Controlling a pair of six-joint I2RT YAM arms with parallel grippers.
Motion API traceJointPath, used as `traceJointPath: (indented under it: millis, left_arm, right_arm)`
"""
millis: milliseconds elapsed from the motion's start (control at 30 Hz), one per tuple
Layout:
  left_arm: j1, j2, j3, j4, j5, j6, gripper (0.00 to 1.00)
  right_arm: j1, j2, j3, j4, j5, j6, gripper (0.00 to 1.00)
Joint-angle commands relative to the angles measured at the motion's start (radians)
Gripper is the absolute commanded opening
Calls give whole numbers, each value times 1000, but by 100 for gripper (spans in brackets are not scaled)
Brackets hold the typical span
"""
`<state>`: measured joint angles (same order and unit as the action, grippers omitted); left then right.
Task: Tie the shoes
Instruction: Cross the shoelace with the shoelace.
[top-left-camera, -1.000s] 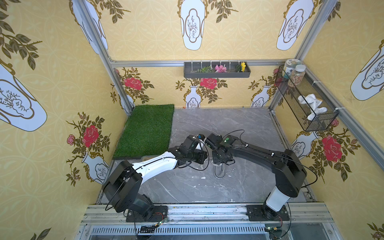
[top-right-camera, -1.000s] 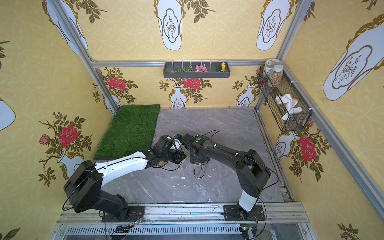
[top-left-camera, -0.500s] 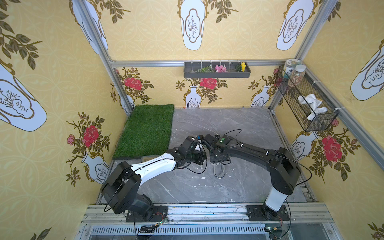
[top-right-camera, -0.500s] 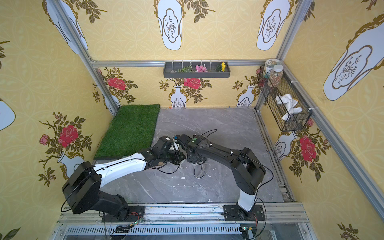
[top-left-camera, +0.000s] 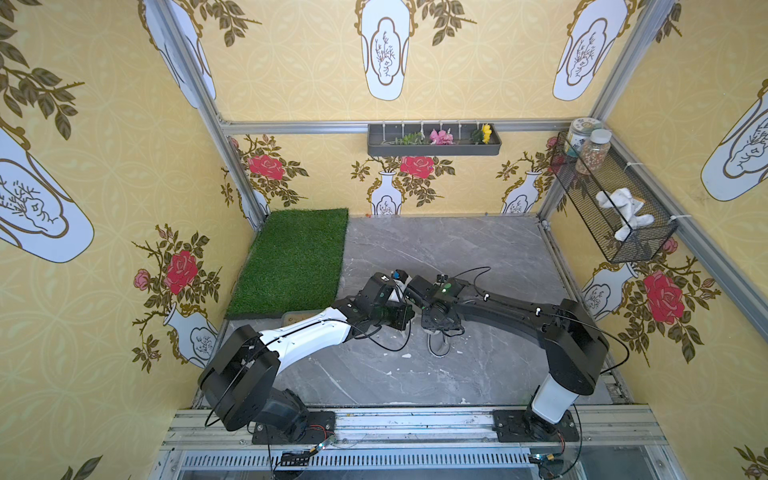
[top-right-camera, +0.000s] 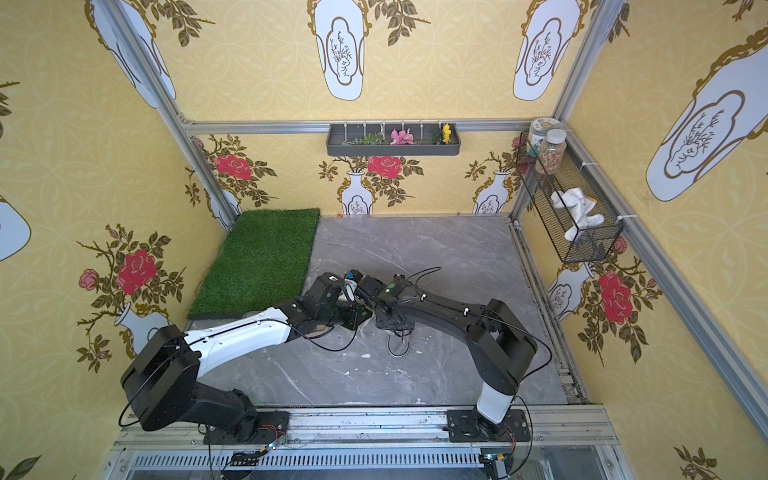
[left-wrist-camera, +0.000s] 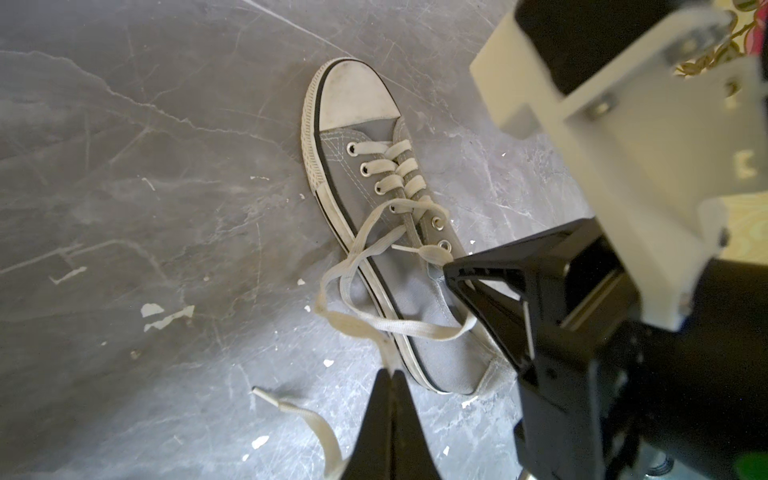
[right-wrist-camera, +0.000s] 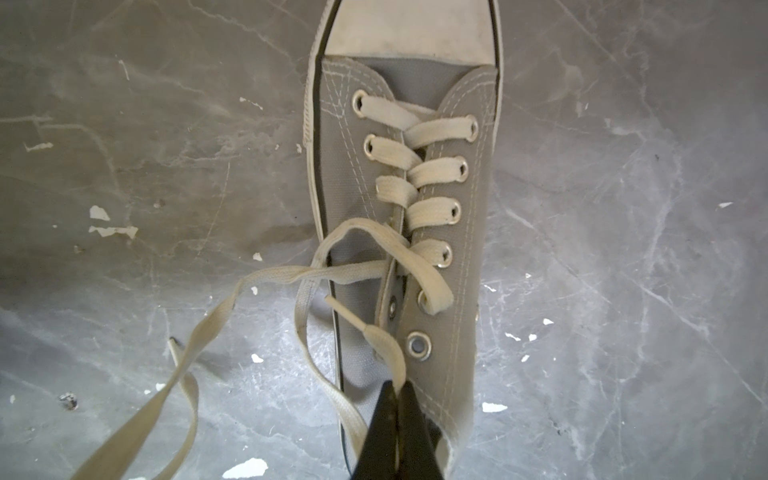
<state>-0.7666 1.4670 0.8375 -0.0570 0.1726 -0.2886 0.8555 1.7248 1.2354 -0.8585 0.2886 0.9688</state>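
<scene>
Where basket (top-left-camera: 640, 249) hangs, jars (top-left-camera: 592, 151) sit, perhaps cloth (top-left-camera: 623, 212).

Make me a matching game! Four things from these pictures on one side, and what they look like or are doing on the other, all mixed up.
Things:
1. sneaker
2. grass mat
3. wire basket
4. right gripper

Descriptions:
A. hangs on a side wall
B. green
C. shut on a lace
D. grey with a white toe cap

Pairs: 1-D, 2-B, 3-A, 4-C
</scene>
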Motion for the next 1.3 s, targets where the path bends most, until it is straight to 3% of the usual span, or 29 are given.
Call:
traceJointPath:
  millis: [0, 533, 867, 1067, 1267]
  left_arm:
    - [0, 2, -10, 30, 10, -3, 0]
    - [0, 3, -18, 49, 14, -9, 0]
    - [1, -15, -73, 54, 0, -52, 0]
    - [1, -26, 48, -19, -2, -25, 0]
    - [1, -18, 192, -104, -18, 17, 0]
  right_arm:
    - [2, -10, -13, 27, 17, 55, 0]
    - [-9, -132, -168, 247, -77, 267, 0]
    - [-68, -265, -175, 207, -82, 114, 0]
    - [-152, -393, -193, 207, -165, -20, 0]
    - [-183, -421, -219, 231, -240, -72, 0]
